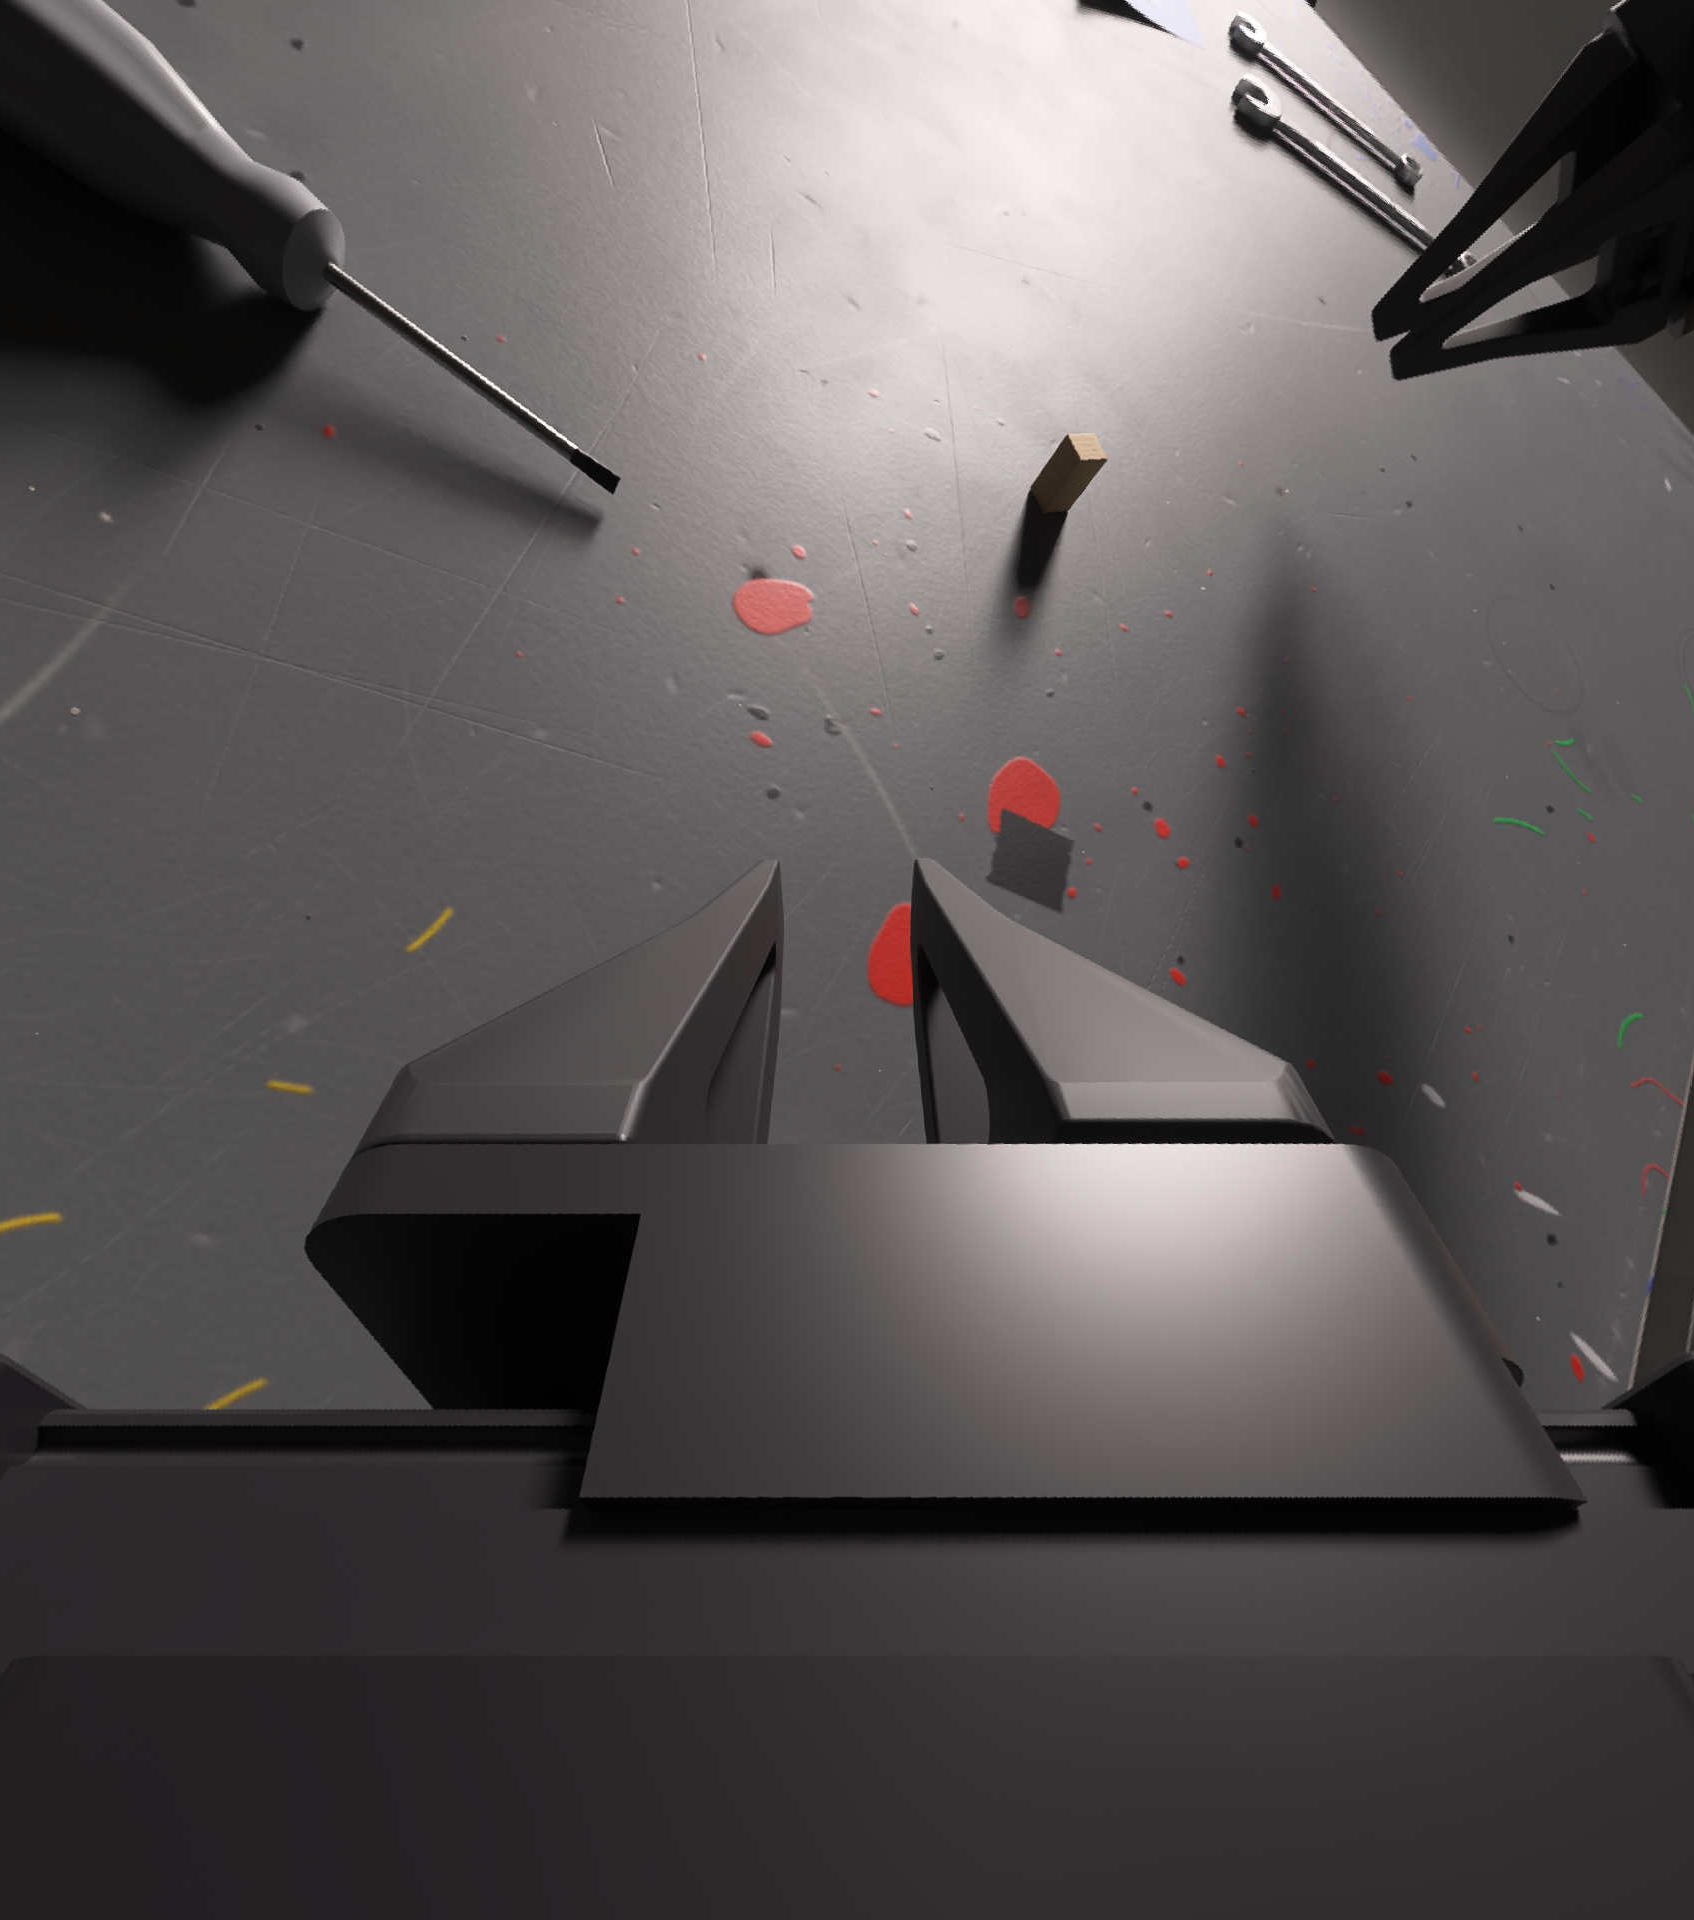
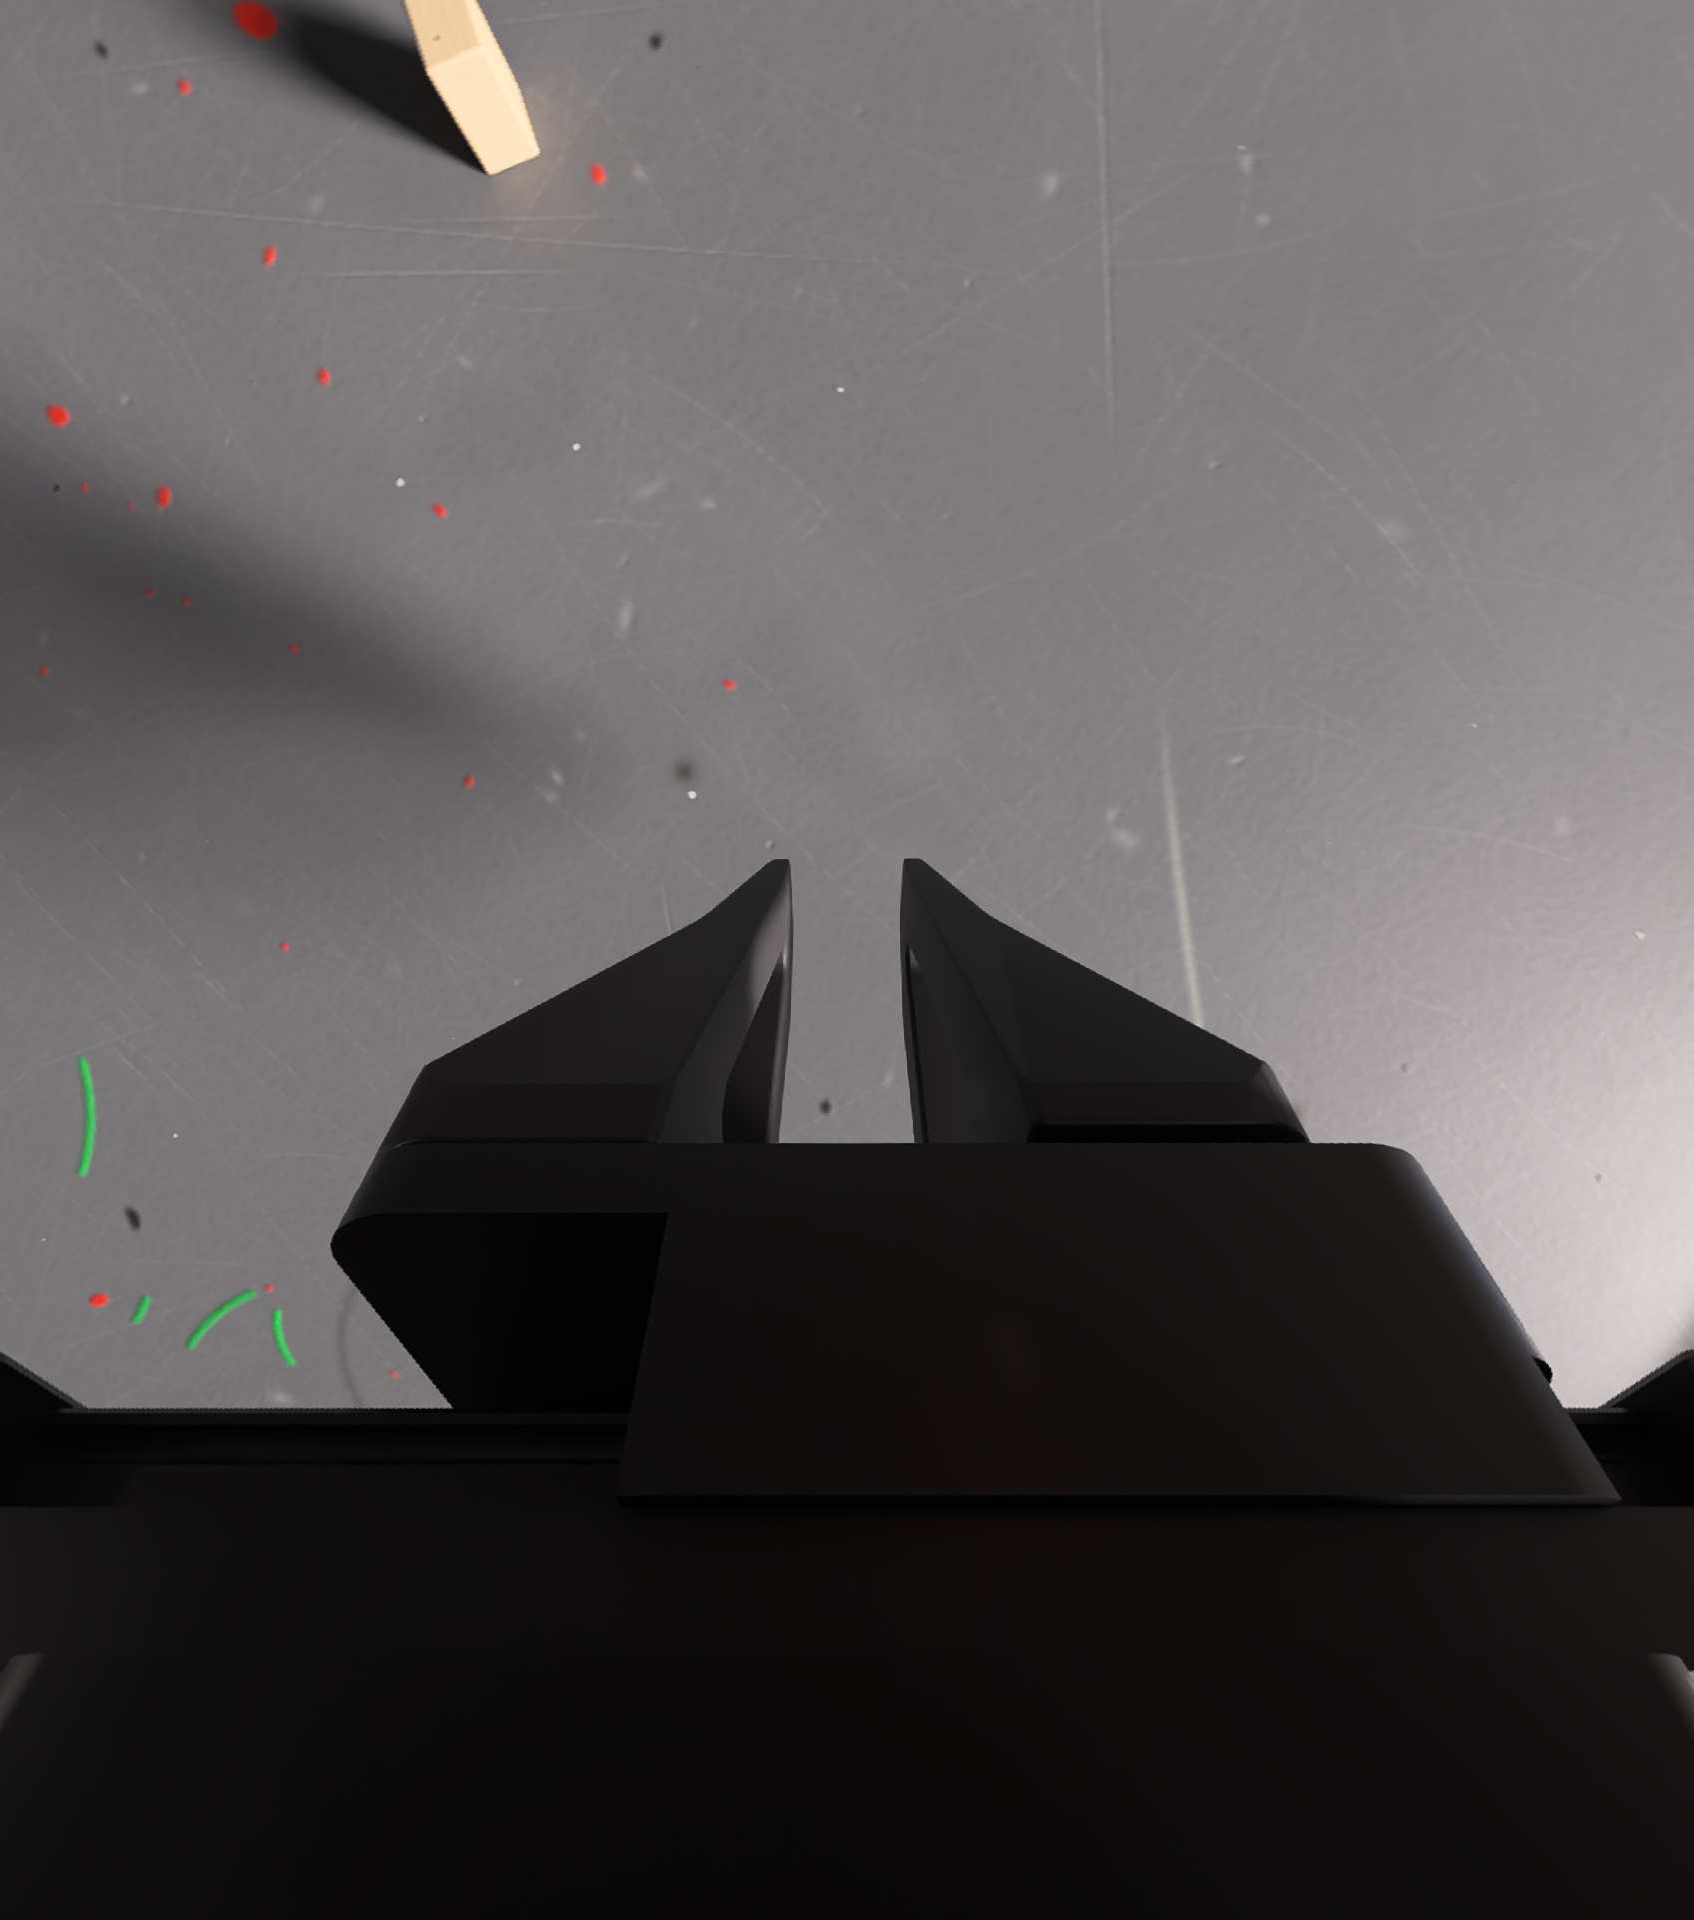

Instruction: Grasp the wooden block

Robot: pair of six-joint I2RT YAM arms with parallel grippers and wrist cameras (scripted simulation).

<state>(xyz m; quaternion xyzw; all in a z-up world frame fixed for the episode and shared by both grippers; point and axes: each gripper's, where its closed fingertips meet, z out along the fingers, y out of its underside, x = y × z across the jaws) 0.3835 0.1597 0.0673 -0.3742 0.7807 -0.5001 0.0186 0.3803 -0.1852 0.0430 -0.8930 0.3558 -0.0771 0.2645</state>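
- Pale wood marks the wooden block (image 1: 1068, 474), a small oblong piece standing on end and alone on the grey surface (image 1: 407, 727), casting a short dark shadow toward the camera.
- In the right wrist view the wooden block (image 2: 474, 83) sits at the top left and is cut off by the upper edge, so only part of it shows.
- The left gripper (image 1: 845, 868) hangs above the surface with a narrow gap between its fingers and nothing between them; the block lies well ahead of it and slightly to its right.
- The right gripper (image 2: 845, 864) is likewise slightly parted and empty, over a bare patch of the surface (image 2: 1238, 520), well apart from the block.
- In the left wrist view the right gripper (image 1: 1399, 338) shows at the upper right corner, dark and partly cropped.
- A screwdriver (image 1: 282, 223) lies at the upper left, its handle running out of frame.
- Two metal wrenches (image 1: 1326, 114) lie at the top right, the lower one's far end partly hidden behind the right gripper.
- Red paint blots (image 1: 773, 606) and a small dark grey patch (image 1: 1030, 860) mark the surface; the patch covers part of one blot.
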